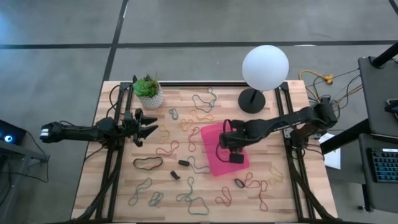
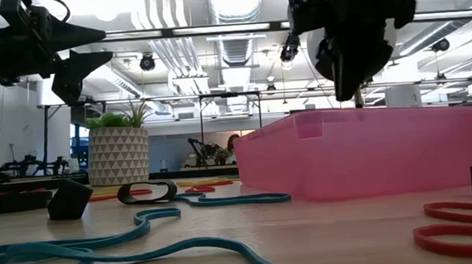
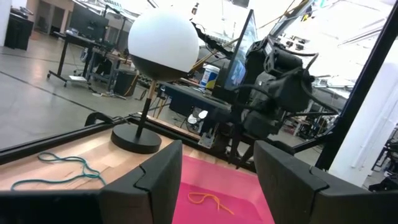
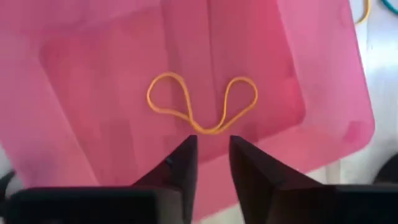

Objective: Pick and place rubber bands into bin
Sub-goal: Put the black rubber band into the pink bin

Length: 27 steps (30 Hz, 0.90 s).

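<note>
At the table's left edge the left gripper waits just beside the potted plant, held above the wood with its fingers spread and nothing between them. Around and in front of it the rubber bands lie scattered on the table — a black loop, a red one, grey and green ones toward the front edge, tan and orange ones nearer the middle.

Further right, in the middle of the table, sits the bin, pink and shallow, with the round white lamp standing behind it. The right gripper hangs over the bin's interior, above its floor rather than touching it as the low view shows, and its fingers stand slightly apart with nothing held. Directly below them, in the right wrist view, one orange band lies loose on the bin's floor, folded into two loops.

So the job looks barely begun: that orange band is the only one I can see inside the bin, while most of the bands — well over a dozen — are outside it on the wood, including a red and orange cluster to the right of the bin near the front edge.
</note>
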Tool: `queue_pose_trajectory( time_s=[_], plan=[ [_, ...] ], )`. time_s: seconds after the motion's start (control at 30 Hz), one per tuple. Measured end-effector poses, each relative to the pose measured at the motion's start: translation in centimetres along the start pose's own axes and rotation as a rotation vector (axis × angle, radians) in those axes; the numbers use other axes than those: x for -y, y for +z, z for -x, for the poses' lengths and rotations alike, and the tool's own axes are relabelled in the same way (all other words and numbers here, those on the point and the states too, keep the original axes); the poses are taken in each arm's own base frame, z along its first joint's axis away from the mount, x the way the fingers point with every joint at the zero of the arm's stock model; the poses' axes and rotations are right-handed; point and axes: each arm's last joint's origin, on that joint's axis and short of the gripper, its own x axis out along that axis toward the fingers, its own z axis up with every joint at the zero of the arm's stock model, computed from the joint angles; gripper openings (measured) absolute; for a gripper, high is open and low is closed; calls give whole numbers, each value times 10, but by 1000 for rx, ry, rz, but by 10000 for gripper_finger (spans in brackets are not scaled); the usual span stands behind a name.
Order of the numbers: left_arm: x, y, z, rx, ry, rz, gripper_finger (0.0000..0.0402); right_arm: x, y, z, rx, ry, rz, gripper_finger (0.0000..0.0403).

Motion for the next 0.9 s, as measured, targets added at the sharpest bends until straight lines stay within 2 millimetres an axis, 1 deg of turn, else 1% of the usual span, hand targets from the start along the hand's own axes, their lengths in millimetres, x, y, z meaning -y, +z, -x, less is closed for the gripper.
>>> queue_pose_trajectory(
  time_s=[0.07,0.2,0.3,0.4,0.47,0.57,0.67,0.83,0.9],
  plan=[
    [0,0,0,0,0,0,184,-2,-6,6,-18,-13,43,116],
    [0,0,0,0,0,0,184,-12,-25,29,2,-5,155,159],
    [0,0,0,-1,0,0,184,-24,-39,40,12,10,135,176],
    [0,0,0,0,0,0,184,-40,-52,45,19,34,93,182],
    [0,0,0,0,0,0,184,-55,-61,44,-2,71,96,183],
    [0,0,0,0,-1,0,184,-79,-73,37,-43,111,108,181],
    [0,0,0,-2,-1,0,184,-98,-83,30,-84,100,58,181],
    [0,1,0,10,-1,2,184,-121,-92,16,-123,67,-78,182],
    [2,6,0,70,-7,44,184,-127,-94,9,-135,54,-125,182]
  ],
)
